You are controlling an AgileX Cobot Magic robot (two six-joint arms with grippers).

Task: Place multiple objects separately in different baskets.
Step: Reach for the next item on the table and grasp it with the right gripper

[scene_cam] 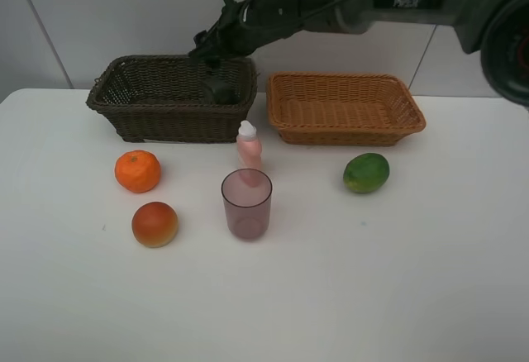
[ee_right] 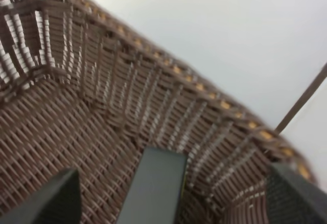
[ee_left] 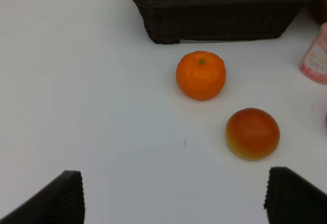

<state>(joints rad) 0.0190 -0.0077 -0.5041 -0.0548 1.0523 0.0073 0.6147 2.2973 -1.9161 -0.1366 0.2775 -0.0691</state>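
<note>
- Dark brown basket point(scene_cam: 173, 97): the deeper of the 2, at the rear of the counter point(scene_cam: 397, 288), left of centre. 1 item inside, the dark grey-green pump bottle point(scene_cam: 219, 91), at the basket's right end near the far corner. Whether it stands or lies cannot be told.
- Right arm point(scene_cam: 347, 2): reaches in from the right, with the right claw point(scene_cam: 208, 50) above that end of the dark basket. In the wrist view its fingers point(ee_right: 51, 198) stand wide apart. The pump bottle lies between them with a gap on each side, not clamped.
- Light orange-tan basket point(scene_cam: 343, 107): shallower, just right of the dark one with a narrow gap between them. Its woven floor is in view from rim to rim.
- Purple cup point(scene_cam: 246, 203): translucent, upright, mouth up, at mid-counter. The pink bottle point(scene_cam: 249, 149), white-capped, stands just behind it, its lower part showing through the cup wall.
- Loose on the counter, outside both baskets: tangerine point(scene_cam: 137, 171) in front of the dark basket; red-orange fruit point(scene_cam: 154, 224) near it, apart, toward the front edge; green fruit point(scene_cam: 366, 173) in front of the light basket.
- Left claw point(ee_left: 173, 203): fingers wide apart, nothing between them, over bare counter short of those 2 orange fruits.
- Counter: plain white.
- Wall point(scene_cam: 124, 15): white panels with thin dark seams.
</note>
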